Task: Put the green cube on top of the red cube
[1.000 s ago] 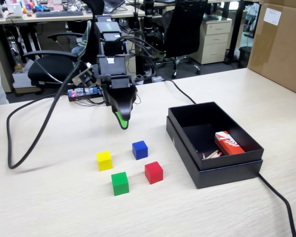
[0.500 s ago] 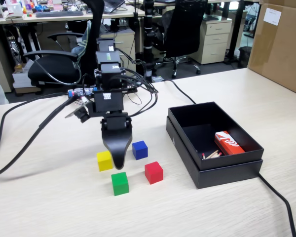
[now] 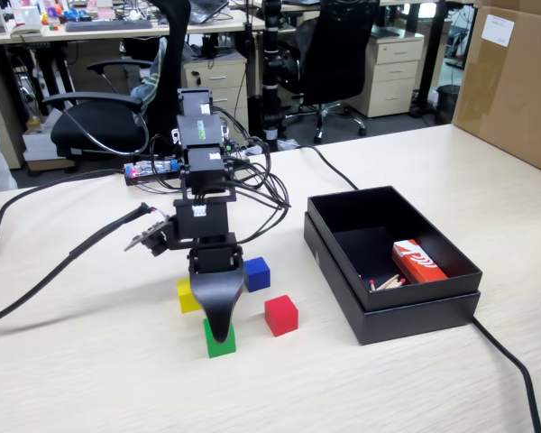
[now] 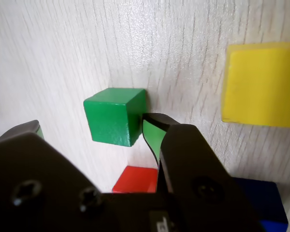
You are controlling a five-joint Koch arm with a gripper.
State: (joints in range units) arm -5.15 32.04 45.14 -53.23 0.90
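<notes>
On the counter (image 3: 90,361) the green cube (image 4: 113,116) sits between the spread jaws of the tool (image 4: 92,129), one green-padded fingertip (image 4: 152,133) touching its side; the red cube (image 3: 280,315) lies just beside.

Even, bright office light, soft shadows; wrist view close-up blurs yellow cube (image 4: 261,84) edges.

The pale wood-grain table (image 3: 90,370) carries the green cube (image 3: 220,343), the red cube (image 3: 281,315), a yellow cube (image 3: 186,296), a blue cube (image 3: 257,273), an open black box (image 3: 415,311), a black cable (image 3: 45,275) and a large cardboard box (image 3: 509,81).
</notes>
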